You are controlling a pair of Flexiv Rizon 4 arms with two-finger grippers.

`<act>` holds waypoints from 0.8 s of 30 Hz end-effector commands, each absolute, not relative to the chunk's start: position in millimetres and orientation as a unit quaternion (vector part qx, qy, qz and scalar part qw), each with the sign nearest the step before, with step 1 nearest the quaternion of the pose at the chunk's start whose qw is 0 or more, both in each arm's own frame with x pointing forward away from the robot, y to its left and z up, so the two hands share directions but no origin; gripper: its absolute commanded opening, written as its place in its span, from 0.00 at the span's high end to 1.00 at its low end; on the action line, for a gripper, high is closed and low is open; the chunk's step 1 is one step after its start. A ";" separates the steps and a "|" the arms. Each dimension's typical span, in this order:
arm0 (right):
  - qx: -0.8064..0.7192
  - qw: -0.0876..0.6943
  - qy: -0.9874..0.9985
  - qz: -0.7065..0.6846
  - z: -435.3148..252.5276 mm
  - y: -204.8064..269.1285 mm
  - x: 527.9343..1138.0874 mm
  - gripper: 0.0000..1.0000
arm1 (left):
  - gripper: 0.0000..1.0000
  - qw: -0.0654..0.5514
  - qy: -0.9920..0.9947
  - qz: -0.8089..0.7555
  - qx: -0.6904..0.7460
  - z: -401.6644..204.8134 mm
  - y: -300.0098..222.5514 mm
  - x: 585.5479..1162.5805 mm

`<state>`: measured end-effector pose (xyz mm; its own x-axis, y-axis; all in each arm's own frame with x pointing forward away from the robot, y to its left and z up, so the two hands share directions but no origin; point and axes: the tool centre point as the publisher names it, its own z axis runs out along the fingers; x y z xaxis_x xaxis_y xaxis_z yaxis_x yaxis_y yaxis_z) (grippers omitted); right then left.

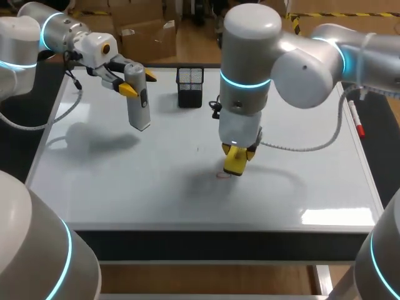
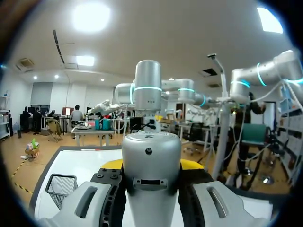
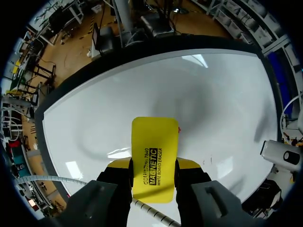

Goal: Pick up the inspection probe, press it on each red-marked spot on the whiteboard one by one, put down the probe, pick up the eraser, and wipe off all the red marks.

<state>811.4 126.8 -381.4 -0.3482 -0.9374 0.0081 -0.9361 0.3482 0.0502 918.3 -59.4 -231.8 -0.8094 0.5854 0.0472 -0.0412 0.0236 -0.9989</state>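
Across the table a whiteboard [image 1: 125, 187] is spread. At its left rear the inspection probe [image 1: 138, 103] is clamped by its upper end between the left gripper's [image 1: 139, 83] fingers and hung clear of the board (probably so that wiping is unobstructed). A black mesh holder [image 1: 190, 86] is set at the rear middle. Near the centre the yellow eraser [image 1: 235, 161] is gripped on both sides by the right gripper [image 1: 239, 152] and held just above the board beside a faint red mark [image 1: 223, 175]. A red marker [image 1: 356, 119] is seen at the right edge.
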 end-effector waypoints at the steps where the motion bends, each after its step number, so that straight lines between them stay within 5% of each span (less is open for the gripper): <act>1: 0.571 0.019 -0.821 -0.015 -380.1 126.9 811.9 1.00 | 1.00 0.235 -0.677 0.668 -0.202 -229.8 -59.0 919.0; 24: 0.633 0.039 -0.772 -0.037 -405.5 177.3 797.0 1.00 | 1.00 0.235 -0.677 0.668 -0.202 -229.8 -59.0 919.0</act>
